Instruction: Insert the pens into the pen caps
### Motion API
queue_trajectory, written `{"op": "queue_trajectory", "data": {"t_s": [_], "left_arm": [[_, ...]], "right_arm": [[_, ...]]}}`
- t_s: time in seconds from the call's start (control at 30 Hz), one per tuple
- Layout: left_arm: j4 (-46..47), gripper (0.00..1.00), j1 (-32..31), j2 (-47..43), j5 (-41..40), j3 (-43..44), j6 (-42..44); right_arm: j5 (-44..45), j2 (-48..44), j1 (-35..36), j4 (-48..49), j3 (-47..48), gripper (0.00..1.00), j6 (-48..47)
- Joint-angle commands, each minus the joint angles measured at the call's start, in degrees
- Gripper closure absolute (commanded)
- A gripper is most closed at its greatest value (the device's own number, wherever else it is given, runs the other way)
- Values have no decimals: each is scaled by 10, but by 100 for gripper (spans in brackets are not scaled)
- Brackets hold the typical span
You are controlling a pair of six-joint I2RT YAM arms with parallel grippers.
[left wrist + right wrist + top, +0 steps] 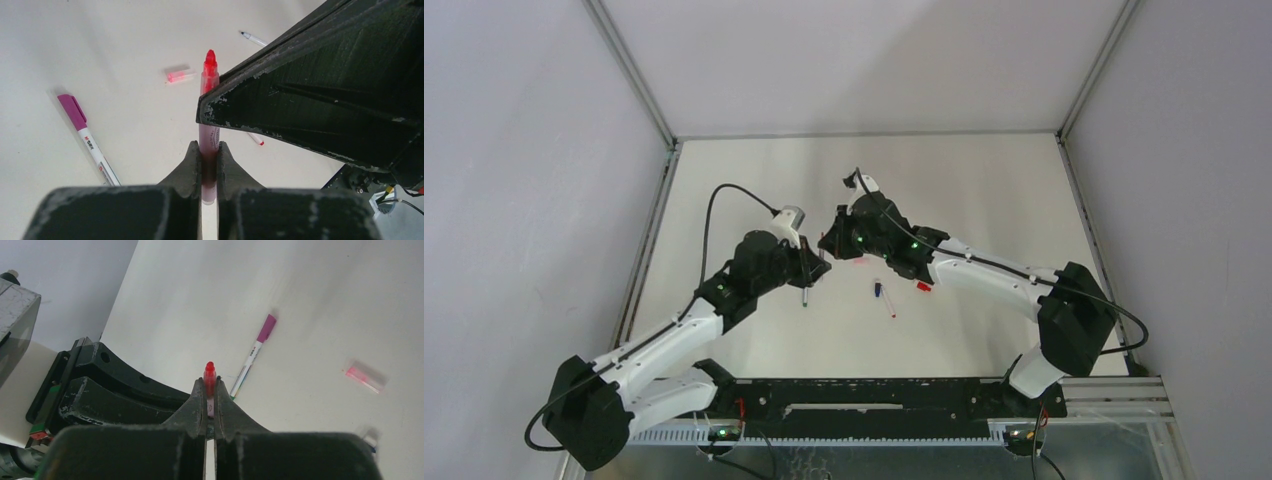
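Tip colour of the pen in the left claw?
Red, on the pinkish pen that the left claw grips. Clearest in left wrist view.

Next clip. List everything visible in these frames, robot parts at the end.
pink-red pen: 1, pink-red, uncapped, held off the table by both grippers
magenta-capped pen: 1, white barrel, lying on the table near the left gripper
dark-tipped white pen: 1, white, on the table
red-ended white pen: 1, white, mostly hidden behind the right gripper
pink cap: 1, translucent pink, loose on the table
red cap: 1, red, beside the right arm
blue piece: 1, blue, probably a cap, mid-table
table: 1, white
left gripper: black, shut on the pink-red pen
right gripper: black, shut on the same pen
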Motion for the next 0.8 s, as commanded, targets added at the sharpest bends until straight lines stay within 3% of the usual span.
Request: {"op": "queue_trajectory", "data": {"t_s": [0.0, 0.17, 0.23, 0.37, 0.5, 0.6, 0.77], "left_arm": [[-22, 100, 1, -31, -3, 2, 33], [-78, 100, 0, -66, -9, -2, 39], [-97, 100, -2, -89, -14, -12, 35], [-121, 100, -19, -130, -23, -36, 23], [-150, 100, -41, -126, -44, -28, 16], [-165, 100, -56, -126, -69, -23, 15], [-173, 100, -64, -145, -75, -21, 6]], "right_arm": [[4, -34, -12, 14, -6, 87, -10], [-39, -80, -77, 4, -6, 45, -34], [-41, -104, -108, -11, -6, 40, -31], [-29, -131, -141, -65, -3, 32, -34], [-53, -94, -145, -152, 4, 33, -63], [-95, -53, -133, -182, 5, 37, -151], [-34, -22, -81, -175, 3, 38, -321]]}}
